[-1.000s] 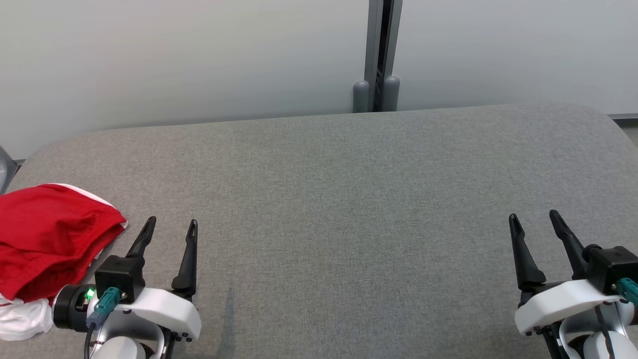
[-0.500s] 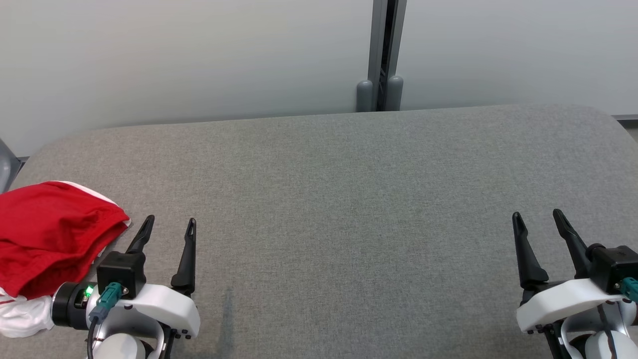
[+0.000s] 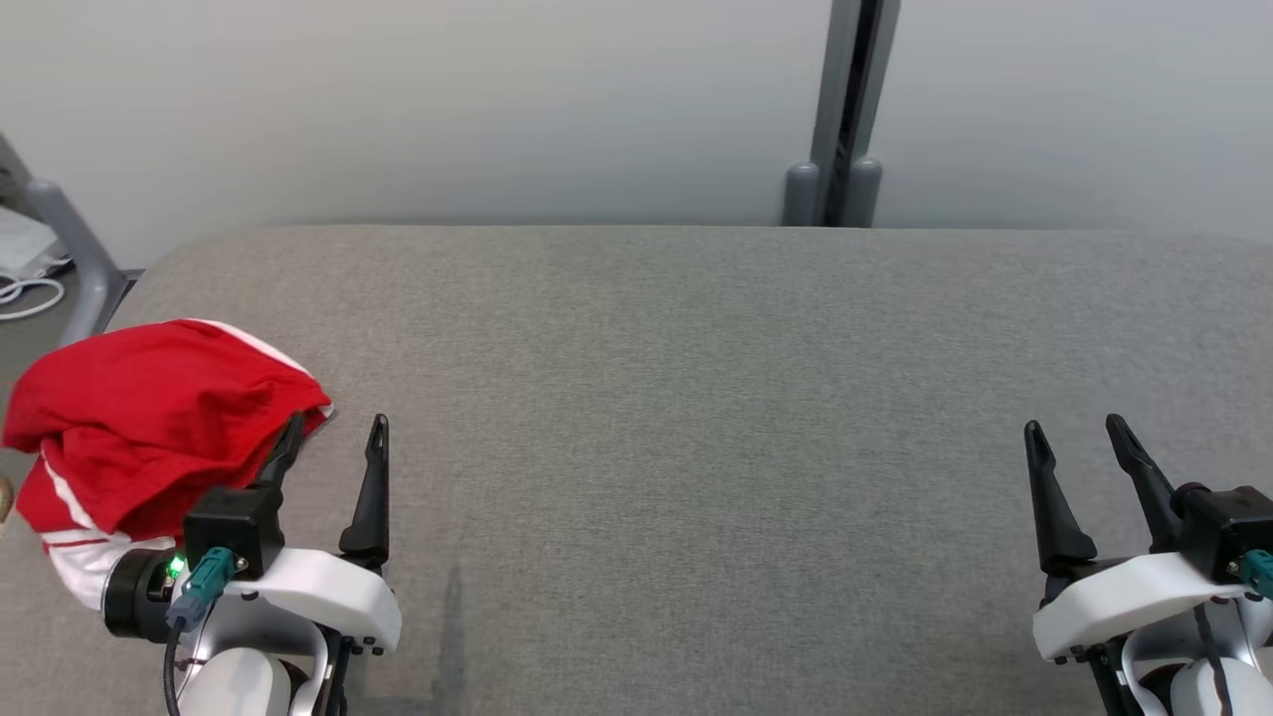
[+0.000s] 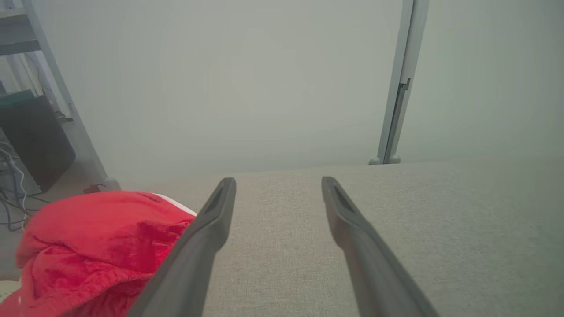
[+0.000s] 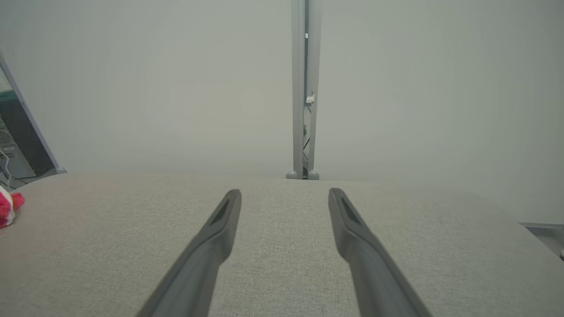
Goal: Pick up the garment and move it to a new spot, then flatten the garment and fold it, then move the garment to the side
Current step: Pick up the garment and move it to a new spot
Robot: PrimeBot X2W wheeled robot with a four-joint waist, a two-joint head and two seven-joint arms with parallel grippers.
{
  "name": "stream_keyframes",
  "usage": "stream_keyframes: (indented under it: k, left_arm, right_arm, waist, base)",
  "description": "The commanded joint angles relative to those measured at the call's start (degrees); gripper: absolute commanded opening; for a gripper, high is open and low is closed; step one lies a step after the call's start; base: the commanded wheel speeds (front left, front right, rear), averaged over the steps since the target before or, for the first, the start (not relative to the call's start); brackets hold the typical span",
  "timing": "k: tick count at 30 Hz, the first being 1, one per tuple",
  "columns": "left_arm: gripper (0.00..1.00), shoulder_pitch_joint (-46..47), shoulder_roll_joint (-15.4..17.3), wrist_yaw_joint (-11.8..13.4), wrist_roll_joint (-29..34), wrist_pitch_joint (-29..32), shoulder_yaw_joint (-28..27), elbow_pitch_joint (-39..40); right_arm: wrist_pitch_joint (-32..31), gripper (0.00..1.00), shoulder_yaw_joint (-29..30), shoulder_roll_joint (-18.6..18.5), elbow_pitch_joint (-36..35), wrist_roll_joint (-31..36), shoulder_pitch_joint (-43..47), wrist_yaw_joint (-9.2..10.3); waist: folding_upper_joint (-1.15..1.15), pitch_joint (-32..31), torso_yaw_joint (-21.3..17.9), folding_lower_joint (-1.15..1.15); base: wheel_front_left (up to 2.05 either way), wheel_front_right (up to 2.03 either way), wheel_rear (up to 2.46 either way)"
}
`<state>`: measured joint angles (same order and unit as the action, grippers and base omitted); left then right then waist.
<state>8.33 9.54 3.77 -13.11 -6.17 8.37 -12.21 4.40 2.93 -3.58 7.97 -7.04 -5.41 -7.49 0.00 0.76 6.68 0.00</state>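
Grey fabric-topped desk point(image 3: 696, 398), rounded corners, pushed against a pale wall point(image 3: 398, 99). A grey upright post point(image 3: 845, 109) stands behind the far edge, right of centre.

Garment point(image 3: 149, 418): red with white trim, bunched in a loose heap at the desk's left end, near the front. Part of it seems to hang past the left edge. White stripes show on the lower folds. In the left wrist view the garment point(image 4: 97, 237) fills the lower left corner, crumpled. From the right wrist view only a small red-and-white scrap of it point(image 5: 6, 209) is visible at the far left.

Left tool point(image 3: 337, 426): low at the front left, fingers spread wide and pointing toward the wall, nothing between them. Its left finger overlaps the garment's right edge in the head view; cannot tell whether it touches the cloth. The left wrist view shows the left tool point(image 4: 278, 180) with bare desk fabric between the fingers. A green light point(image 3: 177, 567) glows on the wrist.

Right tool point(image 3: 1073, 426): front right, well apart from the garment, fingers also spread, empty. The right wrist view shows the right tool point(image 5: 285, 192) over plain desk surface.

A grey frame leg point(image 3: 70, 249) and white cables point(image 3: 25, 293) sit off the desk's left side.
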Motion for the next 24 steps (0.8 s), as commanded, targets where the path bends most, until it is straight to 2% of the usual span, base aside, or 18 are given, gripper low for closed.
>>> stream_keyframes:
  k: [1,14,19,24]
  left_arm:
    - [1.00,0.8,0.1,0.3,-0.2,-0.5,-0.2,-0.2]
    - [1.00,1.7,1.5,1.1,-1.8,-1.7,-2.0,-1.1]
    - [1.00,1.5,1.4,1.3,-2.6,-2.3,-2.4,-1.8]
    - [1.00,1.4,1.4,1.4,-3.0,-2.5,-2.5,-2.2]
  right_arm:
    - [-0.1,1.00,0.1,-0.4,-0.3,0.1,-0.3,0.00]
    - [-0.4,1.00,-2.3,-1.1,-0.8,-0.4,-1.9,0.00]
    - [-0.2,1.00,-3.5,-1.1,-0.6,-0.7,-2.4,0.00]
    - [-0.3,1.00,-4.0,-1.0,-0.4,-0.8,-2.6,0.01]
  waist:
    - [0.00,0.1,2.3,0.00]
    - [0.00,0.8,15.7,0.00]
    - [0.00,0.7,18.6,0.00]
    - [0.00,0.5,19.8,0.00]
  base:
    - [0.00,0.00,0.00]
    - [0.00,0.00,0.00]
    - [0.00,0.00,0.00]
    - [0.00,0.00,0.00]
